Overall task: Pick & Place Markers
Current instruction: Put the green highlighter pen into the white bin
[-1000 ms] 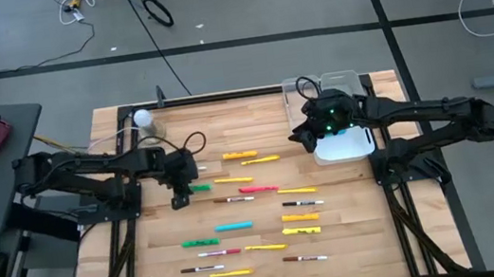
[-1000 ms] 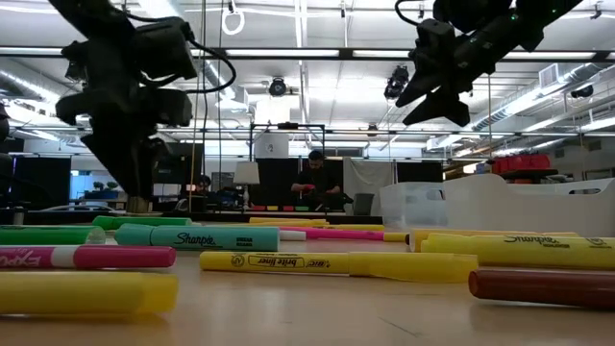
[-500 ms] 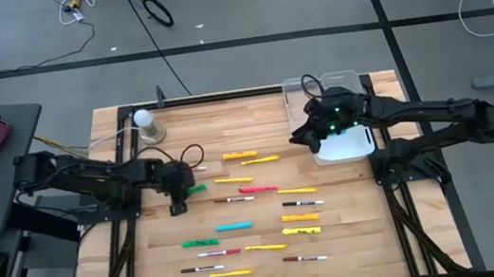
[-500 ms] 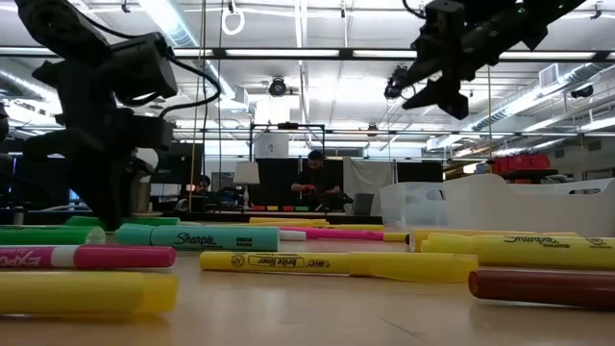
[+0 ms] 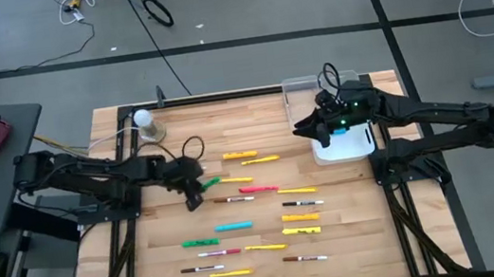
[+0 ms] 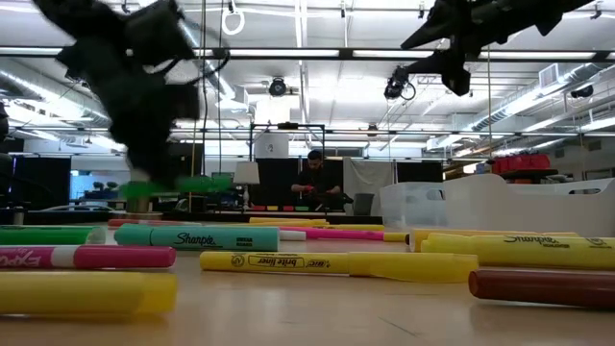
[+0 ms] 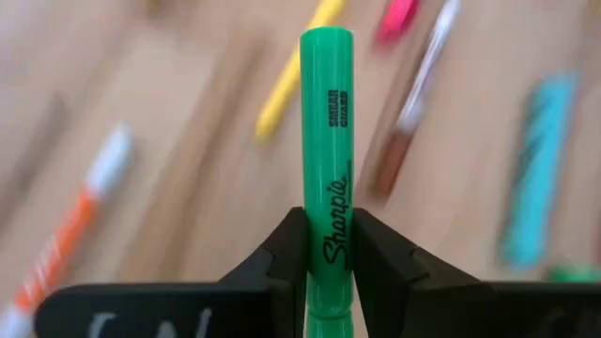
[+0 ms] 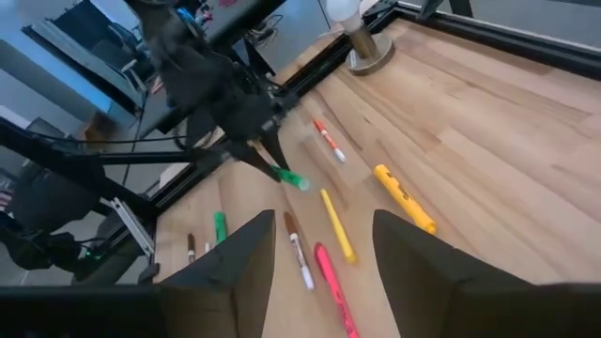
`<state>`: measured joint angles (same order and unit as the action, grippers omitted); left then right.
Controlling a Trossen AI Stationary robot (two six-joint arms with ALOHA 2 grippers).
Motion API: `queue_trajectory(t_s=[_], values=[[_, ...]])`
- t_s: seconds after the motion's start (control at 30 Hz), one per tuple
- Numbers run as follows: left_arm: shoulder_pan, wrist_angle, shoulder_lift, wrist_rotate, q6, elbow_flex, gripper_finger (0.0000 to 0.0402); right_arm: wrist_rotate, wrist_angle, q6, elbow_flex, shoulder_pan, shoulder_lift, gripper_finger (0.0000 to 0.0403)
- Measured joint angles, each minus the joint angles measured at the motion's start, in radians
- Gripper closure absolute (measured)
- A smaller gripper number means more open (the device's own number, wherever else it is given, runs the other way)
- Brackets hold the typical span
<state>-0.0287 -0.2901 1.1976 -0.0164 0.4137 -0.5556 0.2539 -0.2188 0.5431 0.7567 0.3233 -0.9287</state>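
Wooden planks of the table [image 5: 271, 250] carry a scatter of markers [image 5: 281, 212] between the two arms, with the white ball on a grey base [image 5: 146, 123] standing at the far left corner. Toward the middle from that ball, the left gripper [image 5: 194, 191] is clamped on a green highlighter [image 7: 326, 169] (a Sharpie, by its printed barrel), lifted clear of the planks. Well across from the ball, the right gripper [image 5: 306, 129] hangs with fingers apart above the near edge of the clear bins [image 5: 343, 143], holding nothing.
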Motion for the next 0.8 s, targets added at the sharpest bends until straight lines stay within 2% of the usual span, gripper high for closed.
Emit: queue_trajectory(t_s=[0.13, 0.23, 0.33, 0.43, 0.6, 0.7, 0.8], values=[[-0.034, 0.056, 0.0, 0.028, -0.031, -0.167, 0.0335, -0.002, 0.01, 0.003, 0.0, 0.0, -0.02, 0.0222], [-0.068, 0.205, 0.0, 0.046, -0.034, -0.248, 0.0335, -0.001, 0.059, -0.002, 0.0, -0.009, -0.045, 0.0213], [-0.098, 0.356, 0.0, 0.058, -0.033, -0.304, 0.0335, 0.015, 0.199, -0.006, 0.0, -0.035, -0.083, 0.019], [-0.118, 0.487, 0.013, 0.059, -0.033, -0.341, 0.0335, 0.016, 0.443, -0.034, 0.0, -0.072, -0.137, 0.0164], [-0.132, 0.606, 0.029, 0.059, -0.04, -0.372, 0.0335, -0.096, 0.791, -0.047, 0.0, -0.111, -0.248, 0.0147], [-0.131, 0.637, 0.049, 0.058, -0.056, -0.392, 0.0335, -0.163, 0.87, -0.047, 0.035, -0.116, -0.317, 0.0151], [-0.131, 0.636, 0.059, 0.048, -0.059, -0.408, 0.0335, -0.149, 0.871, -0.067, 0.124, -0.116, -0.39, 0.0158]])
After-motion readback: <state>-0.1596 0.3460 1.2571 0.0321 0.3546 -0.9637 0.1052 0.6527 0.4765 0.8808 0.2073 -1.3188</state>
